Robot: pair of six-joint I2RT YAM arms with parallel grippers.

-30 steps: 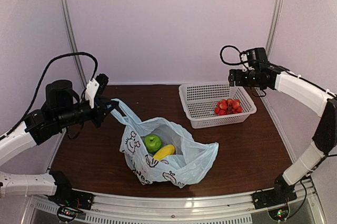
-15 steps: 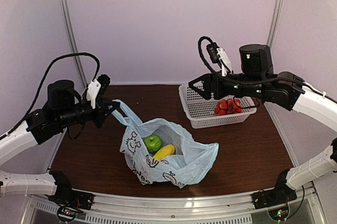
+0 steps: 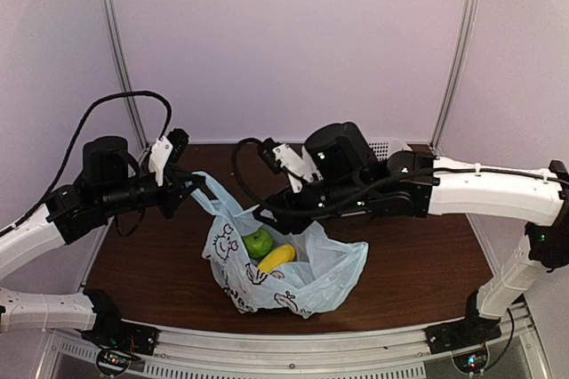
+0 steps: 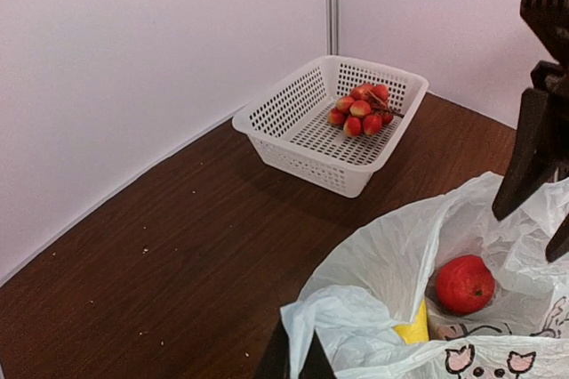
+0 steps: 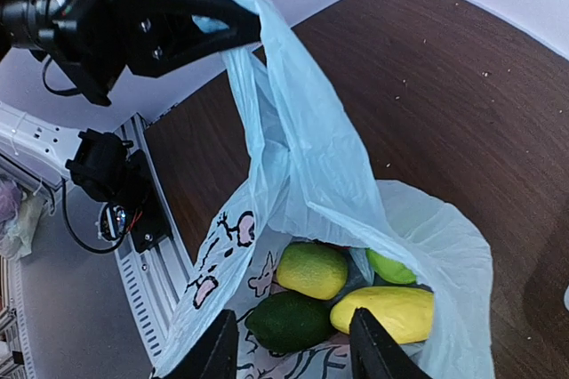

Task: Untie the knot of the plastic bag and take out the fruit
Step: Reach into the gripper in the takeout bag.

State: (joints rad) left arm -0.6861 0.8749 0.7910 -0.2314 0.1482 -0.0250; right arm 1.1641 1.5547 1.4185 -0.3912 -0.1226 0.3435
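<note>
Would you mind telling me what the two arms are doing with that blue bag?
The left gripper is shut on a handle of the plastic bag, holding it up so the mouth gapes. The right gripper hangs over the opening, jaws apart and holding nothing, above the fruit inside. A red cluster already lies in the white basket at the back.

Dark wood table (image 3: 427,254): plastic bag (image 3: 311,281) centre, white basket (image 4: 284,116) (perforated) back right.

The pale blue plastic bag (image 3: 313,278) sits open on the table (image 3: 427,245), green, yellow and red fruit (image 3: 260,241) inside.
</note>
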